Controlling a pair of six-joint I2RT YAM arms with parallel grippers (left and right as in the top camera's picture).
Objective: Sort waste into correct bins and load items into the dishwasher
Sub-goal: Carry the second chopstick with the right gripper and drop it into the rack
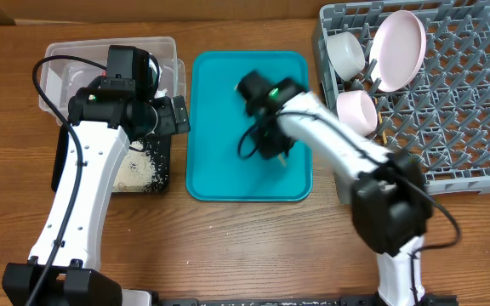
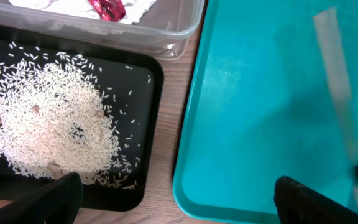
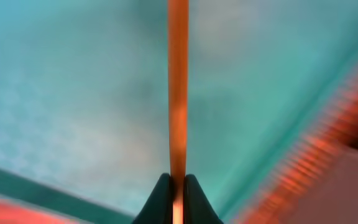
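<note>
My right gripper (image 3: pixel 178 183) is shut on a thin wooden chopstick (image 3: pixel 178 93) and holds it over the teal tray (image 1: pixel 219 102); it shows in the overhead view (image 1: pixel 279 157). The chopstick appears blurred in the left wrist view (image 2: pixel 335 87). My left gripper (image 2: pixel 178 185) is open and empty above the gap between the black tray (image 2: pixel 142 74) and the teal tray. The black tray holds loose rice (image 2: pixel 48 118). The clear tub (image 2: pixel 166 31) holds the red wrapper (image 2: pixel 107 9) and white napkin (image 2: pixel 138 9). The grey dish rack (image 1: pixel 475 110) holds a plate (image 1: pixel 398 49) and two bowls (image 1: pixel 345 53), (image 1: pixel 356 111).
The left arm (image 1: pixel 83 195) reaches over the clear tub (image 1: pixel 58 59) and black tray (image 1: pixel 165 161) at the left. The right arm (image 1: pixel 347 153) crosses from the front right over the teal tray, next to the rack's left edge.
</note>
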